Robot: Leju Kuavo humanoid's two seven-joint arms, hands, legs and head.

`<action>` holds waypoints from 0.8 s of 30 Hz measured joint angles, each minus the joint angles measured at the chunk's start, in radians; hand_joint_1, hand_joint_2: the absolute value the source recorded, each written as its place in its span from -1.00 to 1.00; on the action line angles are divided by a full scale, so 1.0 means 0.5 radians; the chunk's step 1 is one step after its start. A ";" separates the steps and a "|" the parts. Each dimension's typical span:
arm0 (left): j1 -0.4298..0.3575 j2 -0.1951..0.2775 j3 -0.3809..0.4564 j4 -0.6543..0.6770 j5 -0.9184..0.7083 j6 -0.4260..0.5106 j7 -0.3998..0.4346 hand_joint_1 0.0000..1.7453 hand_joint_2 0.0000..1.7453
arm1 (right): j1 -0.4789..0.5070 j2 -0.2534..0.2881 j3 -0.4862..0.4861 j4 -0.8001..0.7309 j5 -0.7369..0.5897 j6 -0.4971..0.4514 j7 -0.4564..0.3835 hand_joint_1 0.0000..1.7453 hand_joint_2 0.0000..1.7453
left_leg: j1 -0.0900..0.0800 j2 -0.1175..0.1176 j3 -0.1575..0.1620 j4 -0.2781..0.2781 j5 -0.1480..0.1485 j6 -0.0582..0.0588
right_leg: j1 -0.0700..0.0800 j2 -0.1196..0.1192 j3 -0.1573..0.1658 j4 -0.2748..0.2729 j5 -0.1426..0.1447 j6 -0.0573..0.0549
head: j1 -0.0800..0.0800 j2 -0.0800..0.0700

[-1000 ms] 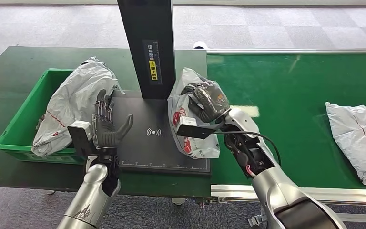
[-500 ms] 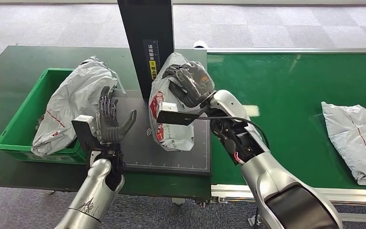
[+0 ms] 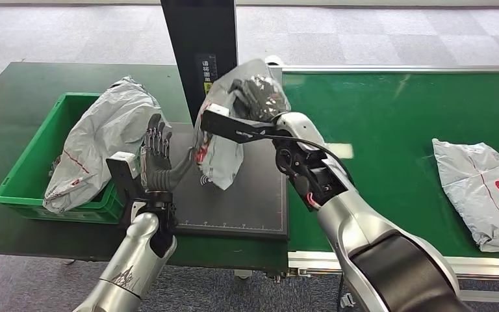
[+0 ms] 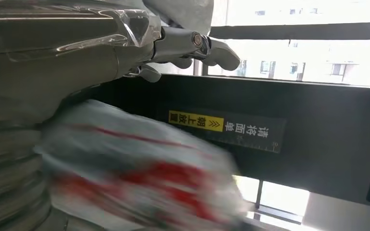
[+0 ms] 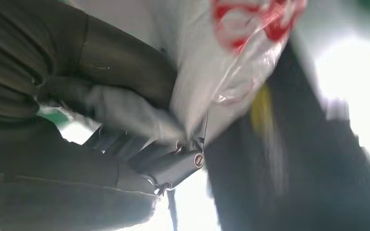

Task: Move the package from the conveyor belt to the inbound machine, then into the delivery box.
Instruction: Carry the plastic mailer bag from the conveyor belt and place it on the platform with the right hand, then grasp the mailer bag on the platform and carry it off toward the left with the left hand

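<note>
Package (image 3: 224, 140), grey w/ red print, hangs over scanner plate (image 3: 247, 201) near post (image 3: 201, 45), grasped by right hand (image 3: 256, 94). Left hand (image 3: 158, 159) spread, empty, at plate's left edge. Post label (image 3: 209, 75): Chinese text, "place waybill face up". Bin (image 3: 23, 172) left.

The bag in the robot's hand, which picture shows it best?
The head view: the held bag hangs whole from the right hand above the scanner plate. Both wrist views show it too, close up and blurred.
</note>
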 joint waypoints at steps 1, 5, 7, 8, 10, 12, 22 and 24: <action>-0.020 0.001 0.001 0.017 -0.011 0.000 0.010 -1.00 1.00 | 0.032 -0.012 0.002 0.030 -0.005 0.280 -0.018 1.00 1.00 | 0.000 -0.001 0.000 0.000 0.000 0.000 | 0.000 -0.001 0.000 0.000 0.000 0.000 | 0.000 0.000; -0.051 0.006 0.017 0.079 -0.057 0.022 0.009 -1.00 1.00 | 0.166 -0.137 0.018 0.095 -0.018 0.677 -0.238 1.00 1.00 | 0.000 -0.003 -0.001 0.001 0.001 0.000 | 0.000 -0.002 0.001 0.001 0.000 0.000 | 0.000 0.000; -0.035 0.015 0.036 0.085 -0.067 0.050 0.001 -1.00 1.00 | 0.223 -0.223 0.033 0.105 -0.039 0.682 -0.354 1.00 1.00 | 0.000 -0.002 -0.001 0.001 0.000 0.000 | 0.000 -0.001 0.001 0.000 0.000 0.000 | 0.000 0.000; -0.021 0.020 0.049 0.081 -0.070 0.064 0.000 -1.00 1.00 | 0.255 -0.263 0.043 0.107 -0.056 0.693 -0.410 1.00 1.00 | 0.000 -0.001 -0.001 0.001 0.000 0.000 | 0.000 0.000 0.001 0.000 0.000 0.000 | 0.000 0.000; 0.017 0.036 0.080 0.057 -0.074 0.087 0.003 -1.00 1.00 | 0.324 -0.335 0.071 0.104 -0.102 0.739 -0.520 1.00 1.00 | 0.000 0.000 -0.001 0.001 -0.001 0.000 | 0.000 0.000 0.001 0.000 0.000 0.000 | 0.000 0.000; 0.057 0.053 0.111 0.018 -0.078 0.101 0.016 -1.00 1.00 | 0.396 -0.400 0.108 0.088 -0.164 0.808 -0.620 1.00 1.00 | 0.000 -0.001 -0.001 0.001 -0.001 0.000 | 0.000 0.000 0.000 0.000 0.000 0.000 | 0.000 0.000; 0.229 0.121 0.197 -0.220 -0.079 0.145 0.064 -1.00 1.00 | 0.697 -0.654 0.215 -0.272 -0.769 0.818 -0.731 -1.00 1.00 | 0.000 0.000 -0.001 0.000 -0.001 0.000 | 0.000 0.000 0.002 0.000 0.000 0.000 | 0.000 0.000; 0.282 0.130 0.213 -0.282 -0.081 0.159 0.065 -1.00 1.00 | 0.754 -0.665 0.196 -0.350 -0.859 0.666 -0.674 -1.00 1.00 | 0.000 0.000 -0.001 0.000 -0.001 0.000 | 0.000 0.000 0.002 0.000 0.000 0.000 | 0.000 0.000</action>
